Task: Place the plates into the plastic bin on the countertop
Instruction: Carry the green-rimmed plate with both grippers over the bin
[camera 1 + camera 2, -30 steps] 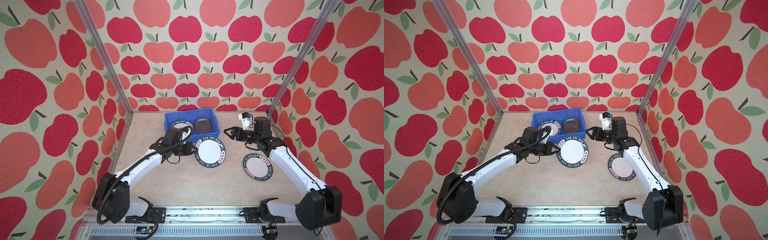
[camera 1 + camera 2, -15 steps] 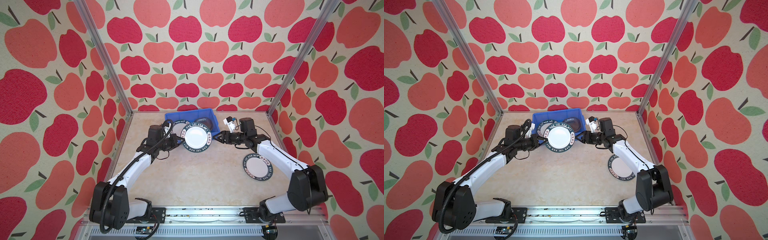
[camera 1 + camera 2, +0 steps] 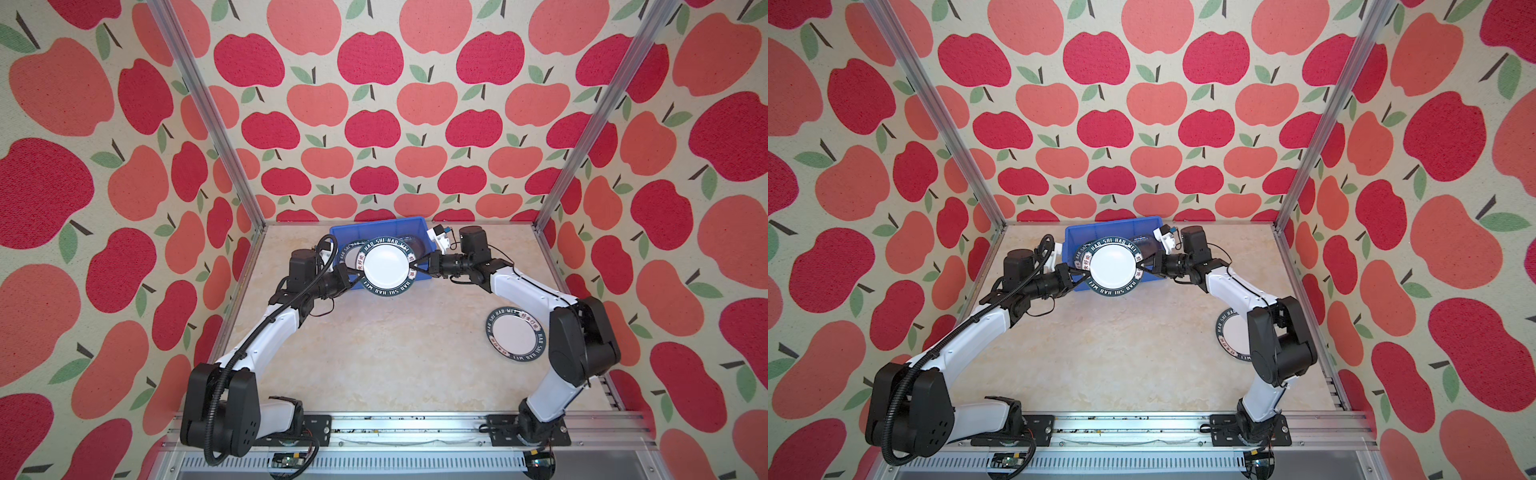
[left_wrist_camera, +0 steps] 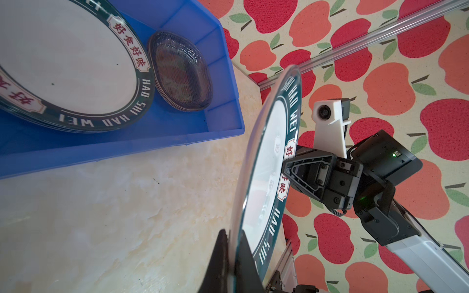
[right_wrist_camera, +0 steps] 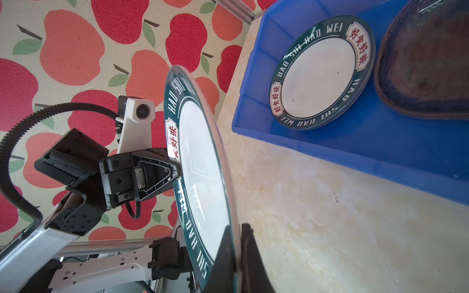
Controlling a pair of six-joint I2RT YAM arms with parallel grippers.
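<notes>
A round white plate with a dark-green lettered rim (image 3: 386, 268) (image 3: 1113, 268) hangs tilted over the front wall of the blue plastic bin (image 3: 374, 228) (image 3: 1100, 228). My left gripper (image 3: 358, 272) (image 4: 233, 232) is shut on its left rim. My right gripper (image 3: 415, 266) (image 5: 237, 228) is shut on the opposite rim. Inside the bin lie a stack of lettered plates (image 5: 319, 73) (image 4: 63, 63) and grey glass plates (image 4: 182, 73) (image 5: 426, 63). Another lettered plate (image 3: 515, 332) lies on the countertop (image 3: 395, 353) at the right, partly behind my right arm in a top view (image 3: 1233, 332).
The bin stands against the back apple-patterned wall. Aluminium frame rails (image 3: 245, 270) edge the countertop on both sides, and the arm bases sit on a rail at the front (image 3: 415, 428).
My left arm carried the plate from the countertop back to the bin's front wall. My right gripper came in from the right and shut on the plate's other rim.
</notes>
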